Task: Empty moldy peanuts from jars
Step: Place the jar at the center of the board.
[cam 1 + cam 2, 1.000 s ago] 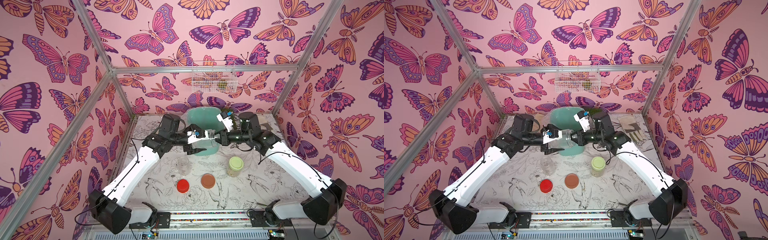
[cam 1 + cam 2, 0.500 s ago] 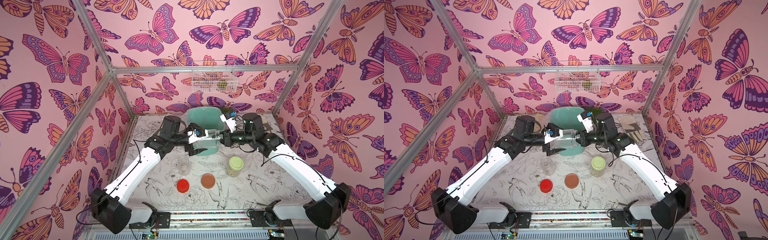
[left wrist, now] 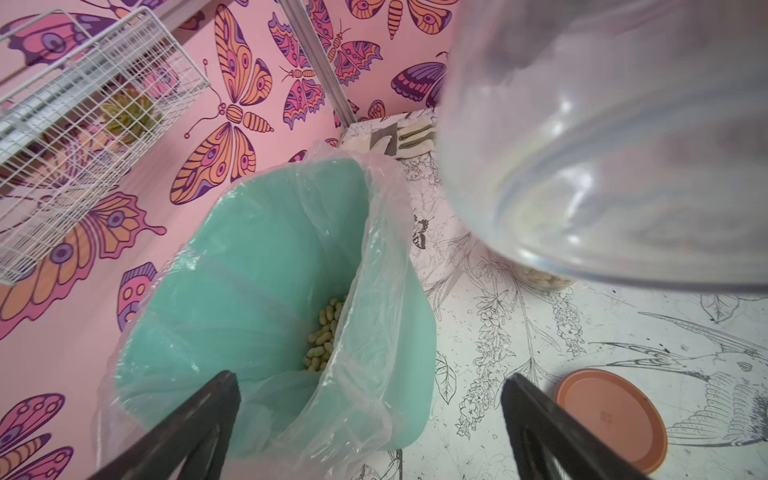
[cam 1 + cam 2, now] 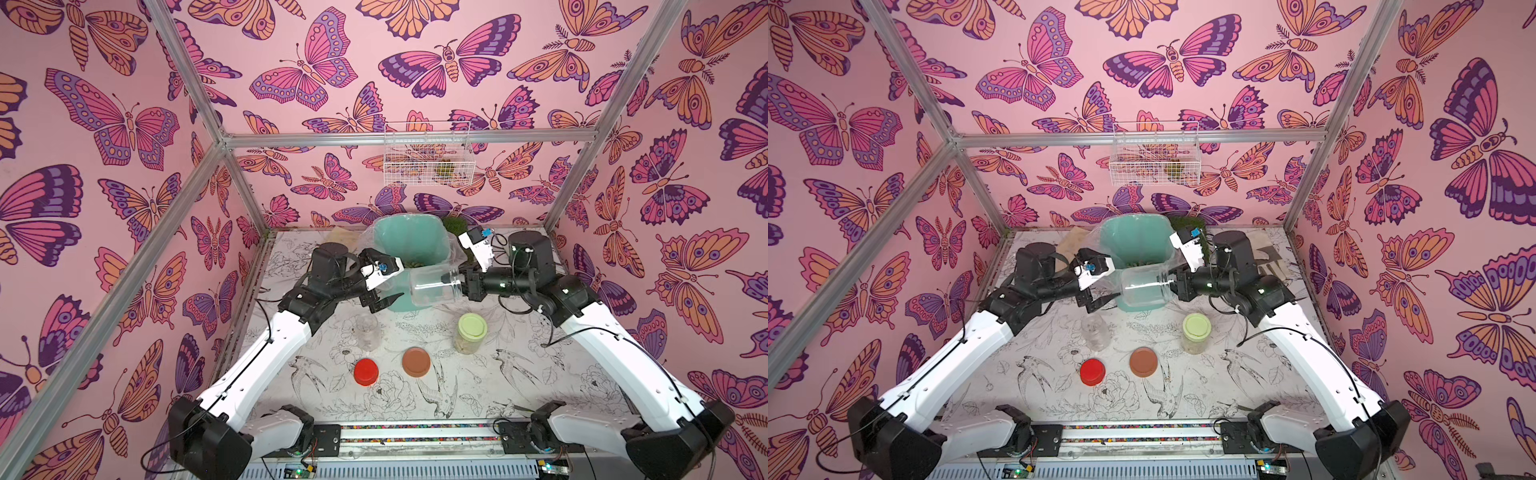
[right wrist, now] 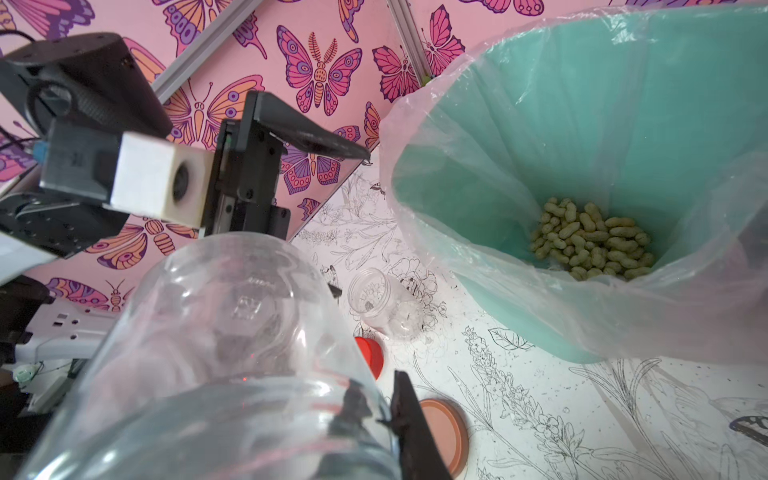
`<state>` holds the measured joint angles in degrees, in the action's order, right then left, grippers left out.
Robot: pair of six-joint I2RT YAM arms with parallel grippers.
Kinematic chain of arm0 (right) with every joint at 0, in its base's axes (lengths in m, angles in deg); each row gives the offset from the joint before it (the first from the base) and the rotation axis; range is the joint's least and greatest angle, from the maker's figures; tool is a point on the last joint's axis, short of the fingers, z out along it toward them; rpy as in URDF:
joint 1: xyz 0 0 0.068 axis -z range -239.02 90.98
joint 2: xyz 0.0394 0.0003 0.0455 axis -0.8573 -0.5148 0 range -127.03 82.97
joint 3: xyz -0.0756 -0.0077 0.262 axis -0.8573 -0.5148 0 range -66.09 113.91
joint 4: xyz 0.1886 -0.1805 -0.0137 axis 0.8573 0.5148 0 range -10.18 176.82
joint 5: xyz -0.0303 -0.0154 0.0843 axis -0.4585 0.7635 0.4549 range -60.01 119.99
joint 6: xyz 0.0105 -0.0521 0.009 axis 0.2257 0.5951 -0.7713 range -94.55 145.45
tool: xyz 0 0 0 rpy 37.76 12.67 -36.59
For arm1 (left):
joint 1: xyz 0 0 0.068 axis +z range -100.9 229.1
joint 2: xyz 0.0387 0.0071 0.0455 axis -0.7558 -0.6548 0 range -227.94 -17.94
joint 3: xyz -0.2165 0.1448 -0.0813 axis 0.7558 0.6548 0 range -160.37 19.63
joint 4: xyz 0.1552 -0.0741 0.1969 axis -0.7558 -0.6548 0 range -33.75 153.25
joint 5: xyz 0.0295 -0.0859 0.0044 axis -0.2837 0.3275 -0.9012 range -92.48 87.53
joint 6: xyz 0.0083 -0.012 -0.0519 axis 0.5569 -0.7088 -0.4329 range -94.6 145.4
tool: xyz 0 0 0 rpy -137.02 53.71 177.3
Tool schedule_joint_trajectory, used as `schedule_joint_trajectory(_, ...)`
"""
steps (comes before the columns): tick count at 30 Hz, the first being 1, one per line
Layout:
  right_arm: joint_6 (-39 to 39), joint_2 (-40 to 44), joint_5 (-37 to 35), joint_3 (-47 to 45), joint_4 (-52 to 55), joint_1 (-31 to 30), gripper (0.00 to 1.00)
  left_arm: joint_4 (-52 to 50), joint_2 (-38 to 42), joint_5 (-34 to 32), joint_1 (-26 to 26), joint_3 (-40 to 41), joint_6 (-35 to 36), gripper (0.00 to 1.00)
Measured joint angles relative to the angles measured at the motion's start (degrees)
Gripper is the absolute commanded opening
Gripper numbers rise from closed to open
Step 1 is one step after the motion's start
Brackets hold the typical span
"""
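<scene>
While the right gripper (image 4: 464,285) pinches the clear, smooth-walled jar (image 4: 432,286) sideways by its rim, the left gripper (image 4: 387,287) stands spread beside its base; lumpy olive peanuts (image 5: 594,241) lie heaped in the film-lined teal bin (image 4: 409,237).

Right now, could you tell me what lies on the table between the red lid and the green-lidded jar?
The brown lid lies flat between the red lid and the green-lidded jar, touching neither; both top views show it.
</scene>
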<state>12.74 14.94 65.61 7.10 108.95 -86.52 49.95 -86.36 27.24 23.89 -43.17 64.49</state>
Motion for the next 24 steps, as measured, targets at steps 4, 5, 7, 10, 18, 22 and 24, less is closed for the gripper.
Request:
schedule_joint_trajectory(4,3.72,1.49,-0.46,0.02,4.2,0.0,0.0,1.66,2.1,-2.58,1.64,2.16,-2.93,1.0)
schedule_joint_trajectory(5,4.7,1.79,-0.94,0.04,5.44,0.0,0.0,2.29,2.6,-3.61,2.14,2.75,-4.11,1.0)
schedule_joint_trajectory(7,6.62,2.38,-2.25,0.04,7.98,0.0,0.0,3.54,3.52,-6.01,3.1,3.72,-6.6,1.0)
schedule_joint_trajectory(10,8.94,3.06,-4.92,0.04,11.34,-0.26,0.0,4.79,4.37,-9.42,4.55,4.13,-10.03,1.0)
schedule_joint_trajectory(18,14.36,2.01,-18.12,0.87,17.42,-8.7,0.0,5.33,4.57,-16.33,7.17,3.69,-18.47,1.0)
schedule_joint_trajectory(22,16.46,-1.22,-26.25,2.8,18.97,-13.68,0.0,4.0,4.44,-17.59,8.63,2.49,-21.31,1.0)
schedule_joint_trajectory(24,17.33,-2.95,-30.49,3.34,19.32,-15.8,0.0,3.78,4.44,-17.9,9.38,2.32,-22.32,1.0)
